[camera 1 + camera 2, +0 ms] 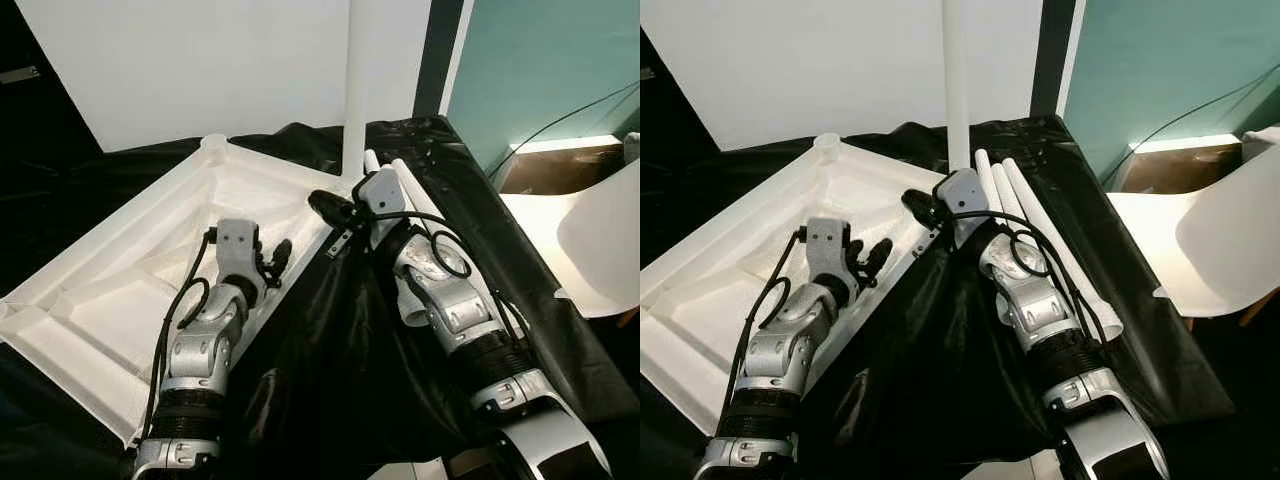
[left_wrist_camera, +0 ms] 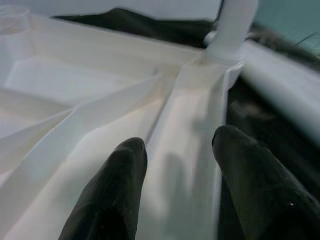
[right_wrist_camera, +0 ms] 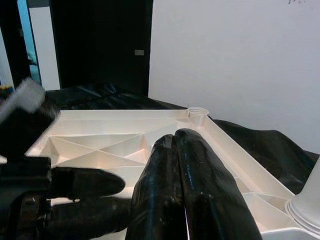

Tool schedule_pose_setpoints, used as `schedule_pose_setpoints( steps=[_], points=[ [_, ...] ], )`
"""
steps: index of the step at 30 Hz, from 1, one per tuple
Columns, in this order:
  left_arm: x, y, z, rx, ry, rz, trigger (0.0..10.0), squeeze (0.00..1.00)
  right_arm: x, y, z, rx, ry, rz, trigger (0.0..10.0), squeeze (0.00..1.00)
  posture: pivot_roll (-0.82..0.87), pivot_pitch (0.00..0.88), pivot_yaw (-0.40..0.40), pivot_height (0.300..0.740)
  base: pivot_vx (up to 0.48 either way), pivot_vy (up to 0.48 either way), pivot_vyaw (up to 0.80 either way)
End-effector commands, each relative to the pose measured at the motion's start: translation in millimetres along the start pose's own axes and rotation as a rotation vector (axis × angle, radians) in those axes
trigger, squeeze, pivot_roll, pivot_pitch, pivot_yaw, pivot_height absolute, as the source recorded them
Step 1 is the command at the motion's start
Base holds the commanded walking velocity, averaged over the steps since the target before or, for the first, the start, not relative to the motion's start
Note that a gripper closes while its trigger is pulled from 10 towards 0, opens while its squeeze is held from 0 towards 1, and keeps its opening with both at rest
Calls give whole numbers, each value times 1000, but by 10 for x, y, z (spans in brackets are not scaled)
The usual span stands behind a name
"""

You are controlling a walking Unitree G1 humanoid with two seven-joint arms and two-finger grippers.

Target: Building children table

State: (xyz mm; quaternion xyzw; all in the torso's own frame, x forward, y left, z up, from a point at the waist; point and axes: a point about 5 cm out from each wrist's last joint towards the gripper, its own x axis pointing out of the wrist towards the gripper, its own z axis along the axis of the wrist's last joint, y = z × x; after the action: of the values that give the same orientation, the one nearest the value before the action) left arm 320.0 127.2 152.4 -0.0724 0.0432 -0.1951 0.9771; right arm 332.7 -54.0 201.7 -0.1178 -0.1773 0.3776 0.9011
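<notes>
One leg (image 1: 356, 90) stands in the top (image 1: 110, 290), so next my open left gripper (image 1: 277, 258) or shut, empty right gripper (image 1: 325, 206) must grab another leg (image 1: 1040, 225).

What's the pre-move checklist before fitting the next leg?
1. Tabletop lies underside up on the black sheet: ok.
2. One leg stands upright in its corner socket: ok.
3. Spare legs lie beside the right arm, three counted: ok.
4. Far corner socket free: ok.
5. Left gripper open over the tabletop: ok.
6. Right gripper shut, holds nothing: not ok for a pick.
</notes>
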Motion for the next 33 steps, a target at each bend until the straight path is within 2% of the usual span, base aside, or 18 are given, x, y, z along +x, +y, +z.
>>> schedule_pose_setpoints(
  steps=[1, 4, 5, 6, 7, 8, 10, 12, 14, 19, 21, 24, 25, 26, 27, 28, 30, 33],
  points=[
    [-86, -116, 70, -5, -25, -350, 10000, 0, 10, 4, -8, -2, 8, 3, 10000, 0, 34, 0, 41, 740, 0, 0, 0],
    [-124, -23, 142, 14, -44, -336, 10000, 0, 7, 8, -10, -1, 8, 0, 10000, 0, 33, 0, 43, 740, 0, 0, 0],
    [-119, 100, 122, 72, -8, -259, 10000, 0, 3, 7, -12, 0, 9, -2, 10000, 0, 33, 0, 44, 740, 0, 0, 0],
    [-119, 100, 122, 72, -8, -259, 10000, 0, 3, 7, -12, 0, 9, -2, 10000, 0, 33, 0, 44, 740, 0, 0, 0],
    [-121, 261, 78, 146, 52, -146, 10000, 0, -4, 8, -15, 1, 10, -3, 10000, 0, 32, 0, 45, 740, 0, 0, 0],
    [-121, 261, 78, 146, 52, -146, 10000, 0, -4, 8, -15, 1, 10, -3, 10000, 0, 32, 0, 45, 740, 0, 0, 0],
    [-183, 645, 30, 287, 157, 101, 10000, 0, -14, 13, -21, 2, 11, -4, 10000, 0, 35, 0, 45, 740, 0, 0, 0],
    [-233, 757, 30, 346, 185, 173, 10000, 0, -17, 15, -23, 2, 11, -4, 10000, 0, 35, 0, 45, 740, 0, 0, 0],
    [-300, 858, 38, 367, 202, 234, 10000, 0, -20, 17, -24, 3, 12, -5, 10000, 0, 39, 0, 44, 740, 0, 0, 0],
    [-531, 1111, 102, 315, 190, 412, 10000, 0, -32, 33, -41, 7, 18, 1, 10000, 0, 48, 0, 39, 740, 0, 0, 0],
    [-579, 1146, 105, 305, 195, 428, 10000, 0, -30, 33, -43, 7, 19, 2, 10000, 0, 50, 0, 36, 740, 0, 0, 0],
    [-643, 1152, 86, 268, 217, 391, 10000, 82, -23, 29, -41, 7, 19, 3, 10000, 0, 53, 0, 33, 740, 0, 0, 0],
    [-675, 974, -16, 233, 281, 194, 10000, 71, -17, 22, -42, 6, 19, 5, 10000, 0, 53, 0, 33, 740, 0, 0, 0],
    [-675, 974, -16, 233, 281, 194, 10000, 71, -17, 22, -42, 6, 19, 5, 10000, 0, 53, 0, 33, 740, 0, 0, 0],
    [-694, 865, -88, 235, 325, 80, 10000, 71, -15, 19, -43, 5, 20, 7, 10000, 0, 53, 0, 33, 740, 0, 0, 0],
    [-694, 865, -88, 235, 325, 80, 10000, 71, -15, 19, -43, 5, 20, 7, 10000, 0, 53, 0, 33, 740, 0, 0, 0],
    [-724, 726, -266, 286, 433, -64, 10000, 114, -10, 17, -42, 4, 19, 9, 10000, 0, 58, 0, 29, 740, 0, 0, 0],
    [-725, 688, -340, 305, 483, -106, 10000, 110, -6, 17, -39, 3, 19, 10, 10000, 0, 57, 0, 29, 740, 0, 0, 0]
  ],
)
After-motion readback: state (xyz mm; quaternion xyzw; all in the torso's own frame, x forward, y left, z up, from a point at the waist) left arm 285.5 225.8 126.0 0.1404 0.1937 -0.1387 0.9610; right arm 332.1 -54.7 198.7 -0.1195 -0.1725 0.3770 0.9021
